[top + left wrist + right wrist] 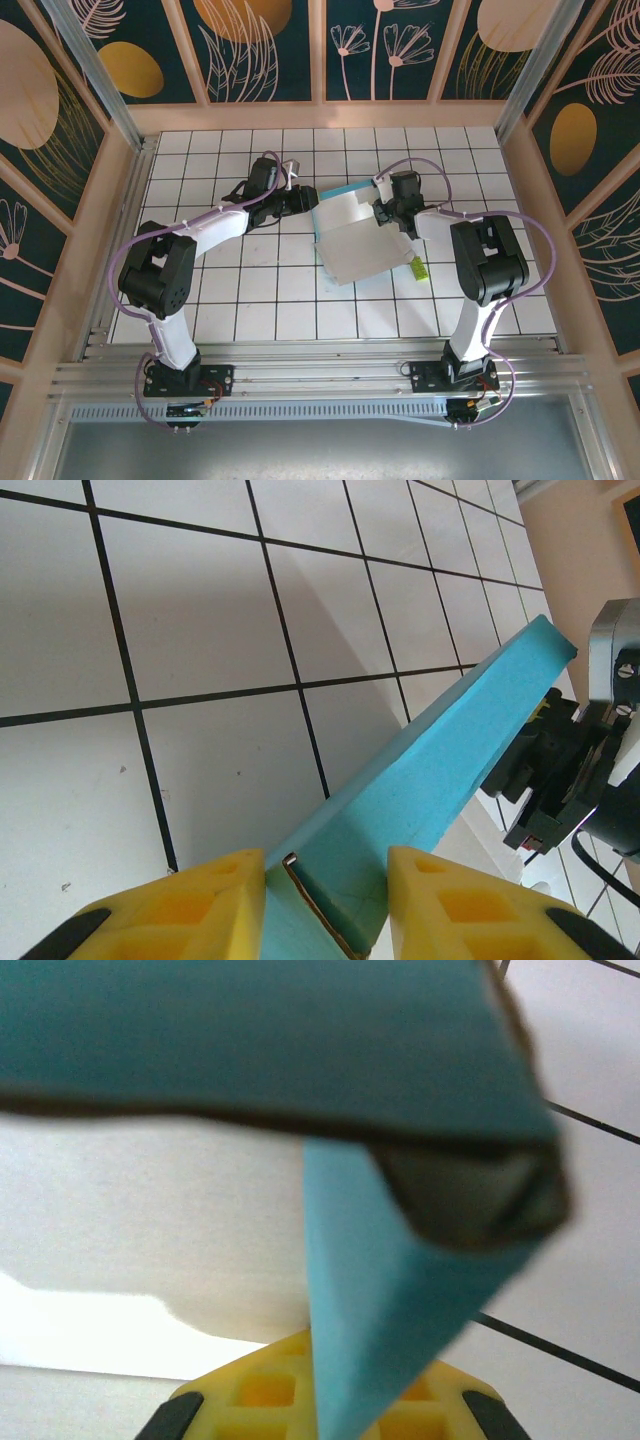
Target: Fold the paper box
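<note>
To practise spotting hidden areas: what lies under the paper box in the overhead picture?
Under the paper box is the white tiled table, its grid lines running under the card's edges. The patch beneath is covered, so whether anything lies there cannot be told.

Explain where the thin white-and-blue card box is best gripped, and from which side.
Pinch a raised light-blue flap of the thin white-and-blue card box from its outer end, jaws either side of the wall, as the left gripper does. The flap stands clear of the tiled table; the flat white panel likely offers no edge.
</note>
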